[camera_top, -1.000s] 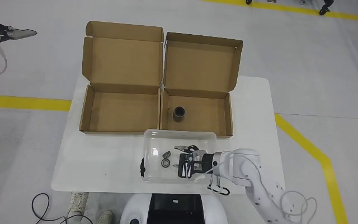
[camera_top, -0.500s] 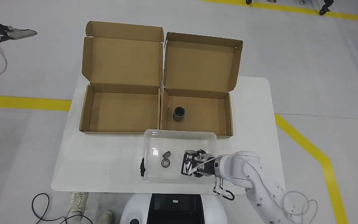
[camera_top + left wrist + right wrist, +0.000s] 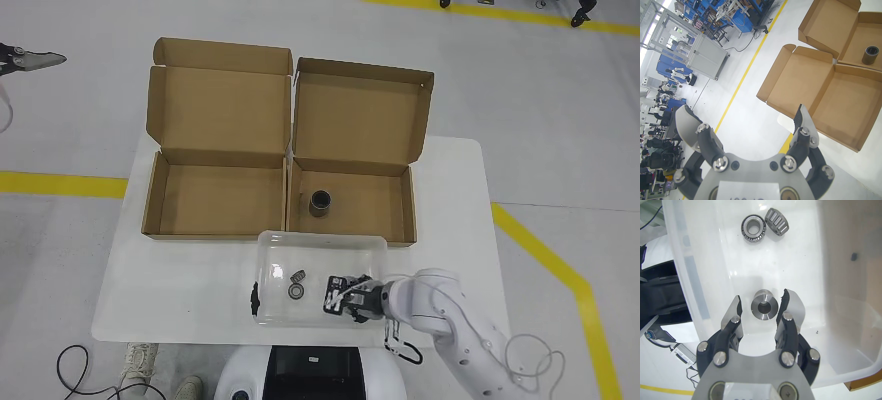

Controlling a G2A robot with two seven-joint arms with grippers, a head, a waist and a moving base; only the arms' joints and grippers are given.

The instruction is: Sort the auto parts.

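Steel sleeve [image 3: 763,308] in the clear bin [image 3: 800,256] is the part in play, sitting near the bin's middle, well apart from the pair of roller bearings [image 3: 753,228] at the far end. Right gripper [image 3: 762,298] is down inside the bin, fingers spread either side of the sleeve: a sliver of gap on one side, a wider one on the other, nothing pinched. So I'd call this the grasp step, just short of closing. The bore faces the wrist camera, so the long axis runs roughly along the gripper's own line of approach (looks stood on end to me, though I can't be sure). Next move wants a centred squeeze across the round wall so it doesn't squirt out, then a lift clear of the rim. My guess is it goes over to the cardboard box [image 3: 370,210] holding the dark cylinder [image 3: 320,203]. Left gripper [image 3: 742,113] hangs beside the table, fingers wide apart, holding nothing.
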